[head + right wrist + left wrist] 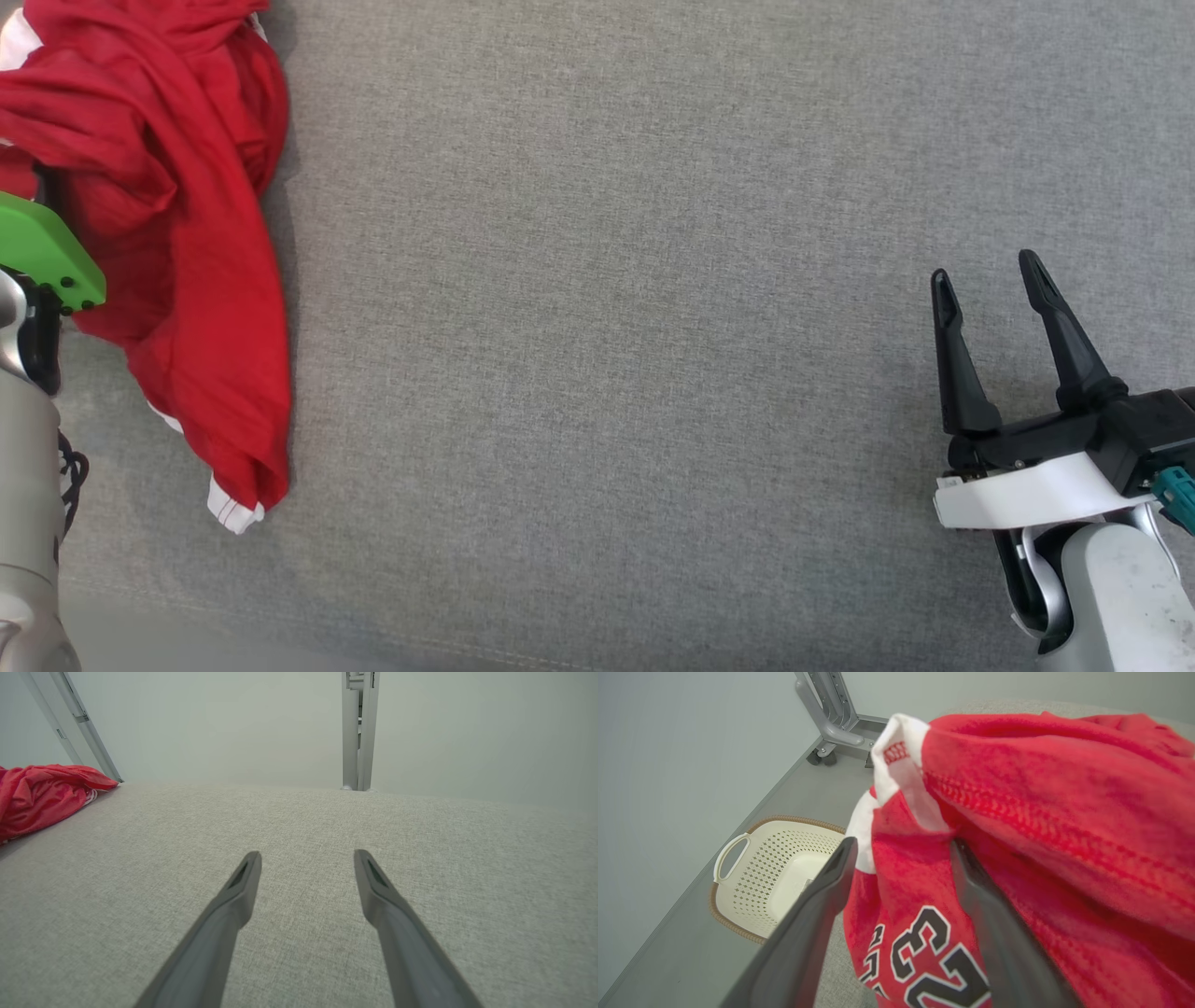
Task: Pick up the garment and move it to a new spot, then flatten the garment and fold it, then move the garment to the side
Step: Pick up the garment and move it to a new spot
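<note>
Head view gives me the red garment (187,233) bunched at the far left of the grey upholstered surface (607,327), well apart from my right gripper (985,271), whose fingers are spread wide over bare fabric, holding nothing. My left gripper (903,858) is spread wide too, jersey cloth lying between its fingers, unpinched; a cream basket (756,872) sits on the floor beyond

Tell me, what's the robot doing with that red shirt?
The robot is reaching for a crumpled red jersey lying on the grey padded surface. Its left gripper is open, with a bunch of the cloth between its fingers, not pinched yet. Its right gripper hangs open above a bare part of the surface, well away from the jersey.
</note>
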Robot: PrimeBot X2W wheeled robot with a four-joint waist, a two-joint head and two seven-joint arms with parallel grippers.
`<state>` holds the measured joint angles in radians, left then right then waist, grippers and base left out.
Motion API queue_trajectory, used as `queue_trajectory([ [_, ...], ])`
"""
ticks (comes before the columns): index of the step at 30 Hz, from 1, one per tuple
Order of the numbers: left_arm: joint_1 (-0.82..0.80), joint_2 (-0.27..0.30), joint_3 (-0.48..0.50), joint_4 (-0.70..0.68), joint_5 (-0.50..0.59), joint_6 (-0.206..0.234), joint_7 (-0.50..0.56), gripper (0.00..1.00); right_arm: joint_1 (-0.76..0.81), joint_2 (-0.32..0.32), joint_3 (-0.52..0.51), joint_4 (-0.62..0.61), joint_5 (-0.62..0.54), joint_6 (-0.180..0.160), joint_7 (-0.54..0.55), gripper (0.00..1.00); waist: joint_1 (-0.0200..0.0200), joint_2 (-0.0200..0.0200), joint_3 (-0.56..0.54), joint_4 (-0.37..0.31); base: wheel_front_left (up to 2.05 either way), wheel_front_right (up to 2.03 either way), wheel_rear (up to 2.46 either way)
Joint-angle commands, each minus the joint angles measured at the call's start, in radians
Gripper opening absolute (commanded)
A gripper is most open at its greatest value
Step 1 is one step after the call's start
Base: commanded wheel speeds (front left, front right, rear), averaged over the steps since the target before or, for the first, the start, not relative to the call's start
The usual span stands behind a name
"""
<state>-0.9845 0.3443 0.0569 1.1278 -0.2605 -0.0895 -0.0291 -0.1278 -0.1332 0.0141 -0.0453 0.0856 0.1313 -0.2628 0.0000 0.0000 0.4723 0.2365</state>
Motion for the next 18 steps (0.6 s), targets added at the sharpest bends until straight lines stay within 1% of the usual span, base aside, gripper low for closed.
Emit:
queue_trajectory([
  [1,-0.021,0.01,-0.005,0.017,-0.005,-0.007,-0.004,1.0,-0.009,-0.003,0.001,-0.004,-0.005,-0.001,-0.003,1.0,0.0,0.0,0.005,-0.004,0.0,0.0,0.0],
  [2,-0.027,0.011,-0.008,0.028,-0.004,-0.008,-0.01,0.38,-0.01,-0.004,0.001,-0.003,-0.006,-0.001,-0.003,1.0,0.0,0.0,0.006,-0.004,0.0,0.0,0.0],
  [3,-0.033,0.015,-0.01,0.037,-0.004,-0.009,-0.019,0.0,-0.01,-0.004,0.002,-0.001,-0.006,-0.001,-0.003,1.0,0.0,0.0,0.007,-0.004,0.0,0.0,0.0],
  [8,-0.045,0.02,-0.031,0.068,0.013,-0.008,-0.083,0.0,-0.005,-0.002,0.006,0.01,-0.005,-0.001,-0.003,1.0,0.0,0.0,-0.006,-0.002,0.0,0.0,0.0],
  [13,-0.043,0.041,-0.066,0.078,0.044,-0.01,-0.17,0.0,-0.004,0.014,0.027,0.034,0.003,-0.001,-0.003,1.0,0.0,0.0,-0.062,-0.003,0.0,0.0,0.0],
  [18,-0.03,0.048,-0.098,0.007,0.07,-0.017,-0.231,0.0,0.001,0.038,0.044,0.064,0.019,-0.001,-0.003,1.0,0.0,0.0,-0.149,-0.008,0.0,0.0,0.0],
])
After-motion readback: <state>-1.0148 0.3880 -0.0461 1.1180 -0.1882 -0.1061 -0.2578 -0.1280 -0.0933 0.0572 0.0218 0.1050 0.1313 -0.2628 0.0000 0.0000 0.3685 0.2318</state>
